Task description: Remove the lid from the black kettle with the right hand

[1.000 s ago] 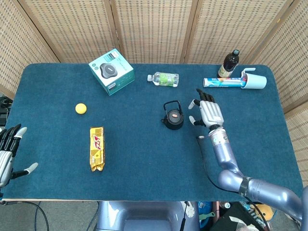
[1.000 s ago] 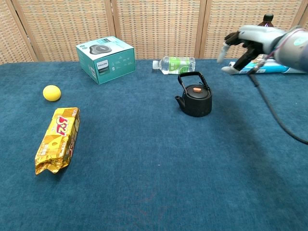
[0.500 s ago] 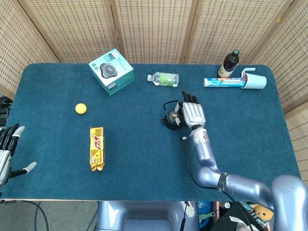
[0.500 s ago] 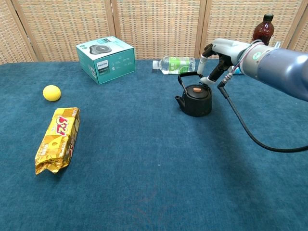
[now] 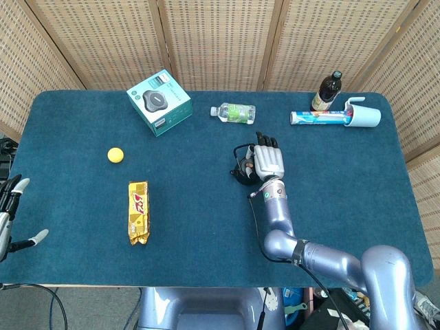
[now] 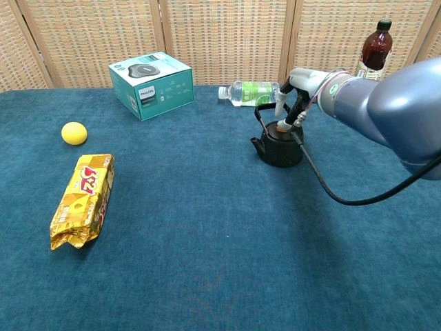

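Note:
The black kettle stands upright mid-table with its handle raised and its lid seated on it. My right hand hovers just above it, fingers pointing mostly forward, and its fingertips touch the lid's top with the knob showing between them. Whether they pinch the knob is not visible. In the head view the right hand hides part of the kettle. My left hand stays at the table's left edge, fingers spread and holding nothing.
A teal box and a lying water bottle are behind the kettle. A yellow ball and a snack pack lie to the left. A dark bottle, a tube and a blue cup sit far right.
My right hand has swung left from beside the kettle to over it and come down, until its fingertips reached the lid. The kettle has not moved.

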Available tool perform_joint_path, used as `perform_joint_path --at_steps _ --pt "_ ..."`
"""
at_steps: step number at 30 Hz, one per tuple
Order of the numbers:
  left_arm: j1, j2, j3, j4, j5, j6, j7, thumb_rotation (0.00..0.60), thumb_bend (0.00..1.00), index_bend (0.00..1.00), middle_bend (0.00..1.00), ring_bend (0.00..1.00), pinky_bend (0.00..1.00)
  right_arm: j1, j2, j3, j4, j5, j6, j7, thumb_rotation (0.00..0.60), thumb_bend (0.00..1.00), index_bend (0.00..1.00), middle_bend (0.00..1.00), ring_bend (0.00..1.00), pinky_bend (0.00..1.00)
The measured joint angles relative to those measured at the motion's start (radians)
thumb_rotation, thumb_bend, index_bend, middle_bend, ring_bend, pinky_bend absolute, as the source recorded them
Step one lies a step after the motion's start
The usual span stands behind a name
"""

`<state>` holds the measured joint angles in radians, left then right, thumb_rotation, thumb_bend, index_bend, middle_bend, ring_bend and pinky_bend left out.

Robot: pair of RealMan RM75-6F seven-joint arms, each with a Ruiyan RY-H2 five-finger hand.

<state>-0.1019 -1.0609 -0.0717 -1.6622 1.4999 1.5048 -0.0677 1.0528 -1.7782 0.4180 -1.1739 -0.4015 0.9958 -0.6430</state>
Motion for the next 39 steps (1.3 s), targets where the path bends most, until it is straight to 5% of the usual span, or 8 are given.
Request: perform_joint_path --at_steps 25,39 --pt "-0.005 0.002 -0.005 0.009 -0.016 -0.012 -0.017 0.6 0.14 0.0 0.0 0.0 0.0 0.027 -0.059 -0.001 0.117 0.036 -0.05 -0.061 0.6 0.55 0.49 0.0 0.0 0.0" --pt "-0.006 0.002 -0.003 0.011 -0.015 -0.014 -0.02 0.6 0.15 0.0 0.0 0.0 0.0 0.023 -0.075 -0.005 0.156 0.021 -0.066 -0.068 0.6 0.59 0.6 0.0 0.0 0.0"
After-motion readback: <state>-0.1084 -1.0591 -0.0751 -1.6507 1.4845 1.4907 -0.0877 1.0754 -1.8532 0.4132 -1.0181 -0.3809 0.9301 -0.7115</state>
